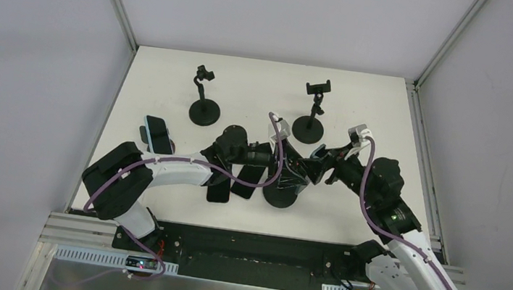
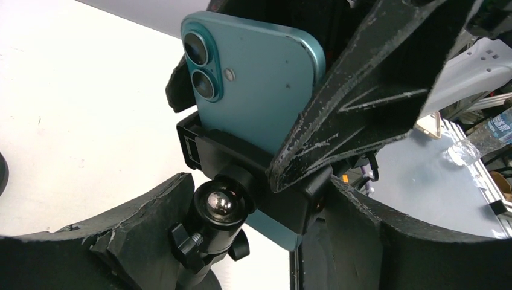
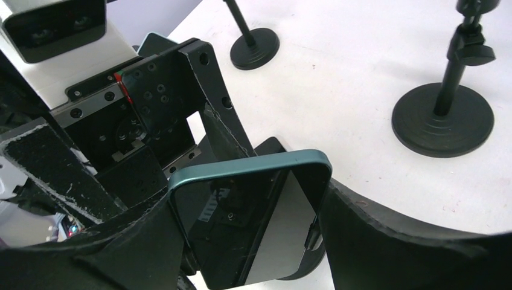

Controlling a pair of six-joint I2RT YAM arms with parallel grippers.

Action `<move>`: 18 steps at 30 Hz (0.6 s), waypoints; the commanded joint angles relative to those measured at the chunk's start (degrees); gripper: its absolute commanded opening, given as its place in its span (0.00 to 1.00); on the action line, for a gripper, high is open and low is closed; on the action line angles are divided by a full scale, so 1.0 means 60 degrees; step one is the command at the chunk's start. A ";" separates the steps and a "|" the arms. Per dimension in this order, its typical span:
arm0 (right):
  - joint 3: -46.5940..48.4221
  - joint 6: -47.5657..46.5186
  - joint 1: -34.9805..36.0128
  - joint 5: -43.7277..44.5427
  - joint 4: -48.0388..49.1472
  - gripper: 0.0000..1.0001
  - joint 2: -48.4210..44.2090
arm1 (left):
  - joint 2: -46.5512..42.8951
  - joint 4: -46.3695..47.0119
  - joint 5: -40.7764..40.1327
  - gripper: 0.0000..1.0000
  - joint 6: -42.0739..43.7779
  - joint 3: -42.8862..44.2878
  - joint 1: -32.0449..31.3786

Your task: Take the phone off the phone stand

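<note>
Teal phone (image 2: 253,78) pinched by right gripper (image 3: 247,199); left gripper (image 2: 256,193) straddles stand (image 2: 220,208), grip unclear. Pull straight up, stand braced.

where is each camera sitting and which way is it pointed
Top external: above and behind the bases, looking down at the table; left arm and right arm both show.
Left wrist: close beside the phone stand, facing the back of the teal phone; left gripper's fingers at the bottom.
Right wrist: above the phone, looking down at its screen; right gripper's fingers flank it.
Shared: both wrist views show the teal phone, from opposite faces.
</note>
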 commanded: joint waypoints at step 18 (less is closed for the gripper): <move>-0.0329 -0.0019 0.0179 0.0635 -0.0734 0.00 0.1074 | -0.0700 0.0182 -0.0164 0.41 -0.0495 -0.0264 0.0056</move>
